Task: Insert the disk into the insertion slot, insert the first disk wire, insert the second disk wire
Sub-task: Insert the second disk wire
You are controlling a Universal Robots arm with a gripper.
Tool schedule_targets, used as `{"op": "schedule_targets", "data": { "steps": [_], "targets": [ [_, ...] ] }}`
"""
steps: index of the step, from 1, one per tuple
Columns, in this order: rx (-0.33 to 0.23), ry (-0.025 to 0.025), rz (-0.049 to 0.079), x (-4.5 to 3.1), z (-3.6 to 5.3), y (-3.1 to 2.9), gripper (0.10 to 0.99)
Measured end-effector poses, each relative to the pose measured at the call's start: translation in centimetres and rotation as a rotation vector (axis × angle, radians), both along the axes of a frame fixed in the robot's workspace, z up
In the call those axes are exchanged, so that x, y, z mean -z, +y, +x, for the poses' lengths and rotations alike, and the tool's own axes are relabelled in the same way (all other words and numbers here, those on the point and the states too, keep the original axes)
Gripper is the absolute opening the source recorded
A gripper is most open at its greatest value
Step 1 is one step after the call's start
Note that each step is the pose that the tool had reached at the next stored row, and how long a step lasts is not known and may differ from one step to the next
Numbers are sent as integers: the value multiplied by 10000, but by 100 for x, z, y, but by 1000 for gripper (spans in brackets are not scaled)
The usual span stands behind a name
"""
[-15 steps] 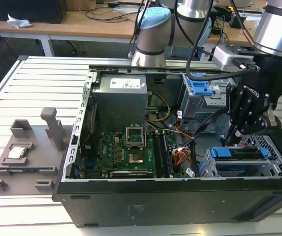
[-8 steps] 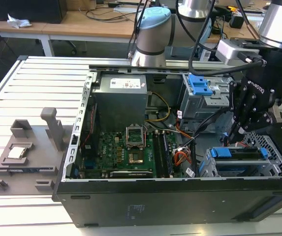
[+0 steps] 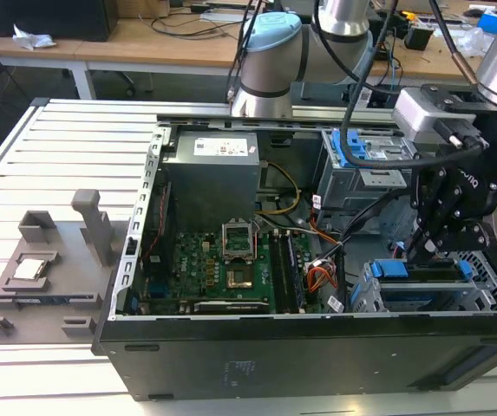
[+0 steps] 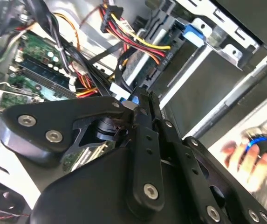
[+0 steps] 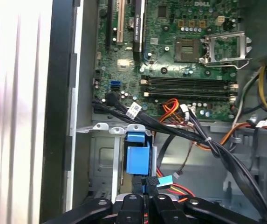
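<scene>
My claw (image 5: pixel 145 186), pinched shut on a wire connector, hung at the disk (image 3: pixel 421 290) already seated in the insertion slot (image 3: pixel 491 299), where a skewed plug, I judged, could jam or bend.

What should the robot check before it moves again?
1. Disk in the slot: its blue frame sits at the slot's mouth in the exterior view. Looks ok.
2. Gripper above the slot end of the case: ok.
3. Blue plug at the gripper's tip pushed home: cannot tell.
4. Black wires out of the way: not ok, the bundle runs across the metal by the slot, close to the gripper.
5. People clear: not ok, what looks like a hand is beside the case in the second wrist view.
</scene>
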State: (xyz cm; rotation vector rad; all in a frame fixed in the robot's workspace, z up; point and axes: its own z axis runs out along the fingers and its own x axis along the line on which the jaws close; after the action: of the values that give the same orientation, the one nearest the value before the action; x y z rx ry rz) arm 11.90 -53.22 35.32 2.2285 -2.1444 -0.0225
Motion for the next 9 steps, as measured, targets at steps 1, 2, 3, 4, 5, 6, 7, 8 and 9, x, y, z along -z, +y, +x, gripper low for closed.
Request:
{"op": "schedule_targets", "data": {
  "steps": [1, 2, 3, 4, 5, 6, 7, 8, 9],
  "targets": [
    [0, 12, 153, 4, 11, -14, 149],
    [0, 25, 243, 6, 21, -24, 149],
    [0, 49, 316, 11, 40, -39, 149],
    [1, 69, 336, 15, 55, -47, 149],
    [2, 116, 347, 29, 93, -56, 149],
    [2, 150, 352, 42, 121, -60, 149],
    [2, 174, 360, 53, 142, -63, 149],
    [2, 194, 368, 61, 160, -65, 149],
    [2, 209, 376, 68, 175, -68, 149]
  ]
}}
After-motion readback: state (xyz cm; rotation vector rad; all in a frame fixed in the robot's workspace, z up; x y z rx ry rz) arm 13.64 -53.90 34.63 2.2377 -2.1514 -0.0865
